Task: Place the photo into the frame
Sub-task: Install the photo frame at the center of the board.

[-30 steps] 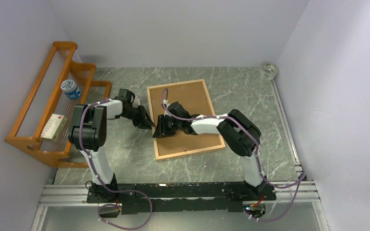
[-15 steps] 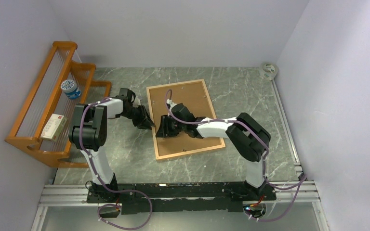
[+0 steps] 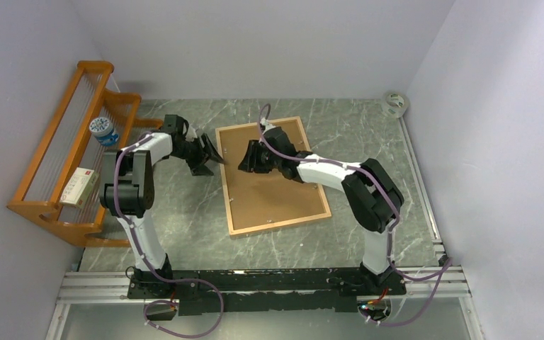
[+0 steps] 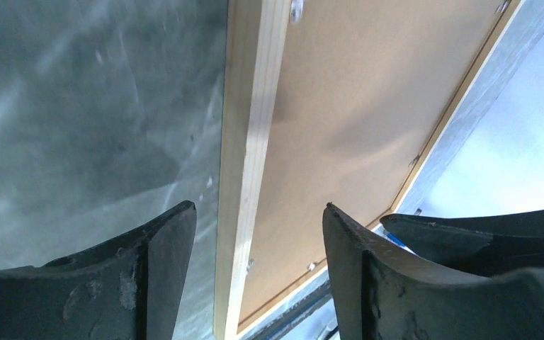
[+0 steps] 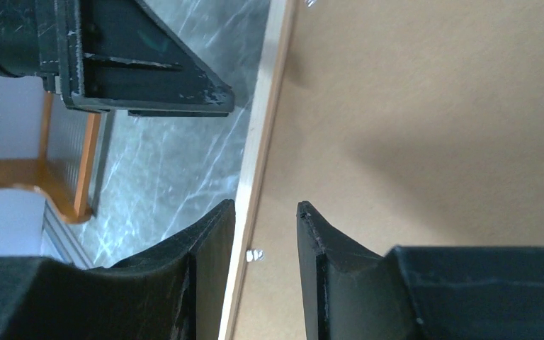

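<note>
Just let go with left gripper [image 3: 211,152], jaws wide, backed off left rail of frame [image 3: 280,222]. Moved right gripper [image 3: 248,157] toward table's far edge, half-open, empty. Frame flat mid-table, backing board [image 3: 283,191] up; photo unseen, probably underneath.

The frame [image 3: 280,222] is lying flat and a little askew in the middle of the tabletop [image 3: 184,219], with the backing board [image 3: 276,198] sitting inside its rails. The left claw [image 3: 209,157] is hanging just left of the frame's left rail, near its far corner. The right claw [image 3: 248,157] is hovering over the board just inside that same rail, facing the left claw across it. The rack [image 3: 42,210] is standing along the tabletop's left edge, carrying a jar [image 3: 103,130] farther back and a box [image 3: 79,187] nearer, and a tape roll [image 3: 396,103] is lying in the far right corner.
</note>
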### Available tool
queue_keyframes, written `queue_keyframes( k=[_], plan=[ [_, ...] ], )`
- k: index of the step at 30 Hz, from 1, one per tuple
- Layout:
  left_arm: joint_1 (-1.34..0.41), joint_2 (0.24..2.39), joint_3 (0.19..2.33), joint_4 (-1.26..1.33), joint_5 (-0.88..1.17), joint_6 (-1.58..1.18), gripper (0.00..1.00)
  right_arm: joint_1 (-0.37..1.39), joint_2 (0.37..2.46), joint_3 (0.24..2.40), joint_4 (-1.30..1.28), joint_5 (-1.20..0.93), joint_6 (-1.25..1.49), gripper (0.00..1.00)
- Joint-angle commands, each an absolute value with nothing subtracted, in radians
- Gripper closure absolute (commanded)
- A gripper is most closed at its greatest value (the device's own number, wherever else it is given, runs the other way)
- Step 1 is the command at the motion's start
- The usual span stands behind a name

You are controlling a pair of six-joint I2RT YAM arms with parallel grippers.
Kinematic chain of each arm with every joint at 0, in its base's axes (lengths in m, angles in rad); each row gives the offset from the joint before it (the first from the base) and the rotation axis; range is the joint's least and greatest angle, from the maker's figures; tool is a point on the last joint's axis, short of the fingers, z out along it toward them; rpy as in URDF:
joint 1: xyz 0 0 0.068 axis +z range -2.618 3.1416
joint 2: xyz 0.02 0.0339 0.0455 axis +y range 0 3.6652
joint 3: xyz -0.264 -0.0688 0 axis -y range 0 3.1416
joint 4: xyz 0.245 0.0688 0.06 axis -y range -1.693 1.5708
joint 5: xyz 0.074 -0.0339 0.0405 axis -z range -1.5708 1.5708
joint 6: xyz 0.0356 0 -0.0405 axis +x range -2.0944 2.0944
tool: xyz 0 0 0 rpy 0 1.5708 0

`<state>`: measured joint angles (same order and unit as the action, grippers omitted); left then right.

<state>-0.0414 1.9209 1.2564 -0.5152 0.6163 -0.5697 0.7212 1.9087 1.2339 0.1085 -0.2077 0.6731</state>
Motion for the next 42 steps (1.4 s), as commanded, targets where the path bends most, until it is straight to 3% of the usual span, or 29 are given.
queue_keyframes(
  k=[1, 5, 14, 18, 28, 42],
  plan=[
    [-0.018, 1.990, 1.374, -0.492, 0.621, -0.567, 0.28, 0.669, 1.954, 1.321, 0.080, -0.229, 0.653, 0.59],
    [-0.016, 2.087, 1.494, -0.474, 0.602, -0.562, 0.30, 0.643, 2.010, 1.382, 0.084, -0.282, 0.641, 0.58],
    [-0.016, 2.229, 1.632, -0.444, 0.599, -0.558, 0.68, 0.617, 2.219, 1.617, 0.042, -0.353, 0.641, 0.61],
    [-0.017, 2.262, 1.649, -0.454, 0.621, -0.538, 0.78, 0.615, 2.299, 1.699, 0.061, -0.370, 0.666, 0.62],
    [-0.055, 2.281, 1.600, -0.467, 0.686, -0.485, 0.90, 0.604, 2.418, 1.835, 0.067, -0.328, 0.730, 0.65],
    [-0.058, 2.302, 1.637, -0.554, 0.604, -0.396, 0.92, 0.595, 2.568, 2.018, 0.003, -0.475, 0.756, 0.64]
  ],
)
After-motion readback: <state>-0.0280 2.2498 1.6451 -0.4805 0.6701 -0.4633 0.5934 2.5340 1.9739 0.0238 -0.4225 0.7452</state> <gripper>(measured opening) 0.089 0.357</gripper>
